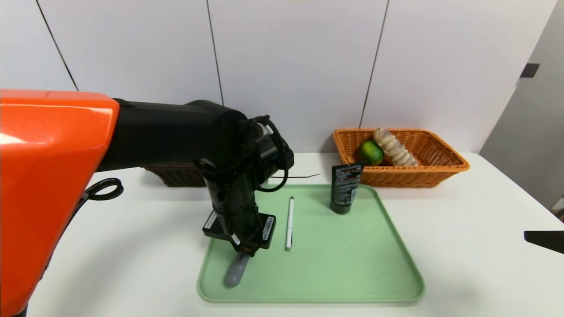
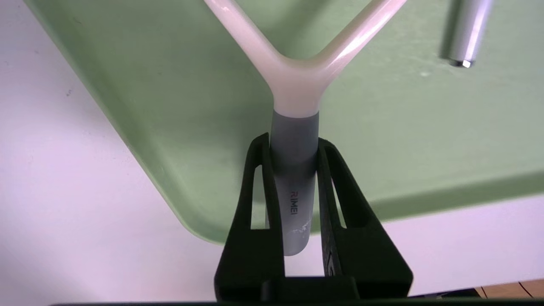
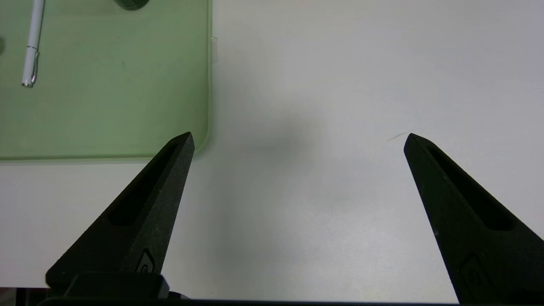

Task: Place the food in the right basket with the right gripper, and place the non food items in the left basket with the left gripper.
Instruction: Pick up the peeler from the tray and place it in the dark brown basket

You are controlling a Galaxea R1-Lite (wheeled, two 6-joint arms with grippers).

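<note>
— Grey handle of the peeler [image 2: 294,178]: how is it held?
— It is clamped by the left gripper [image 2: 293,146] over the green tray [image 1: 374,281].
— Beyond that gripper?
— The pen [image 1: 289,223], the black tube [image 1: 345,188], then lime [image 1: 370,152] and bread [image 1: 394,147] in the orange basket [image 1: 445,169]. The right gripper [image 3: 297,142] is spread wide, empty, over bare tabletop [image 3: 340,85].

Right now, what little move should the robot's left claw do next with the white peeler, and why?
Probably lift it straight up. The left gripper is already shut on the grey handle of the white Y-shaped peeler, low over the pale green plastic tray. The dark brown woven wicker basket sits behind the arm, so the peeler likely needs height to clear the basket's rim first.
</note>
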